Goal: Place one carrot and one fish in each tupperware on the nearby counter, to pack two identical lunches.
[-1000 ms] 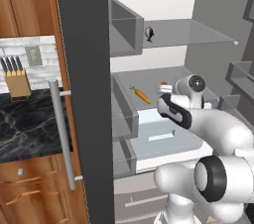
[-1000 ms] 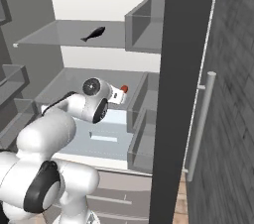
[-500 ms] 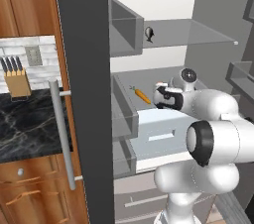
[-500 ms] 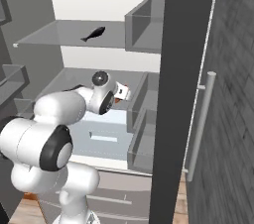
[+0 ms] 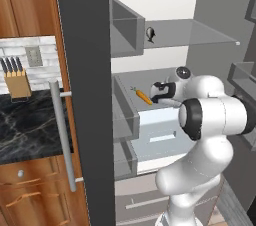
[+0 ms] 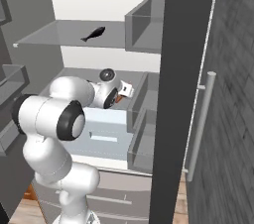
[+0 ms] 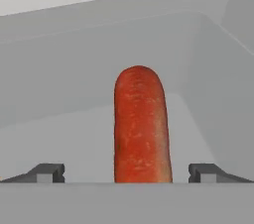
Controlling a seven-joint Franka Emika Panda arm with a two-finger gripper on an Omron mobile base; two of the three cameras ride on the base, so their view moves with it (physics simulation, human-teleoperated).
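Observation:
On the middle shelf of the open fridge lies an orange carrot (image 5: 144,97). My gripper (image 5: 160,93) hovers just to its right, reaching in over the shelf. In the hand view a second, redder carrot (image 7: 141,126) runs lengthwise between my open fingertips (image 7: 48,172), untouched by either. From the right base view my gripper (image 6: 124,91) sits above a sliver of the carrot (image 6: 119,100). A slim dark fish (image 5: 150,33) (image 6: 94,33) rests on the glass shelf above. The black marble counter (image 5: 30,130) is at left. The tupperware is out of view.
The dark fridge door (image 5: 82,95) with its long handle (image 5: 62,135) stands between fridge and counter. A knife block (image 5: 17,82) sits on the counter. A pale drawer (image 5: 160,137) lies under the shelf. Grey door bins (image 6: 144,119) flank the right side.
My arm has folded up and pushed the hand further into the fridge toward the redder carrot. The carrots and fish have stayed put, and the fingers have stayed open.

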